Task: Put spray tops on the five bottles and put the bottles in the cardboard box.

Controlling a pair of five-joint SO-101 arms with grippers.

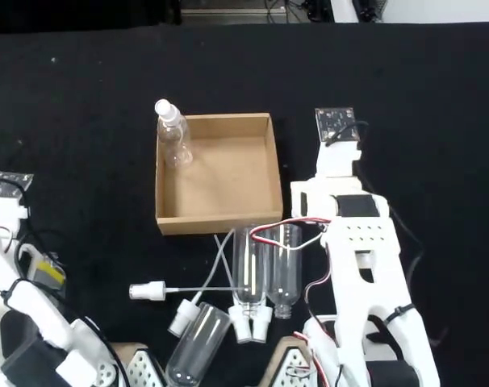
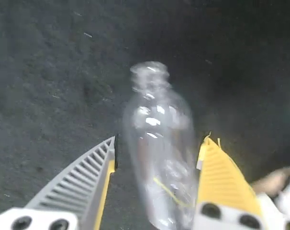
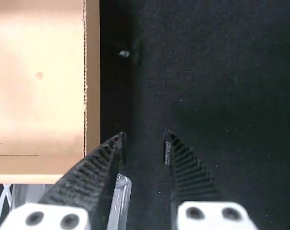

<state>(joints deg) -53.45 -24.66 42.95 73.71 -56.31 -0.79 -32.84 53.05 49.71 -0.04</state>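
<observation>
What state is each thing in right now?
Box: open, holds one bottle.
Boxed bottle: upright, spray top on.
Left end effector: open around topless bottle.
Right end effector: open, empty.
Table bottles: lying flat.
Loose spray top: unattached, lying flat.

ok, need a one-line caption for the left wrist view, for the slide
Left gripper open around a clear, capless bottle, neck pointing away, over the black table.
</observation>
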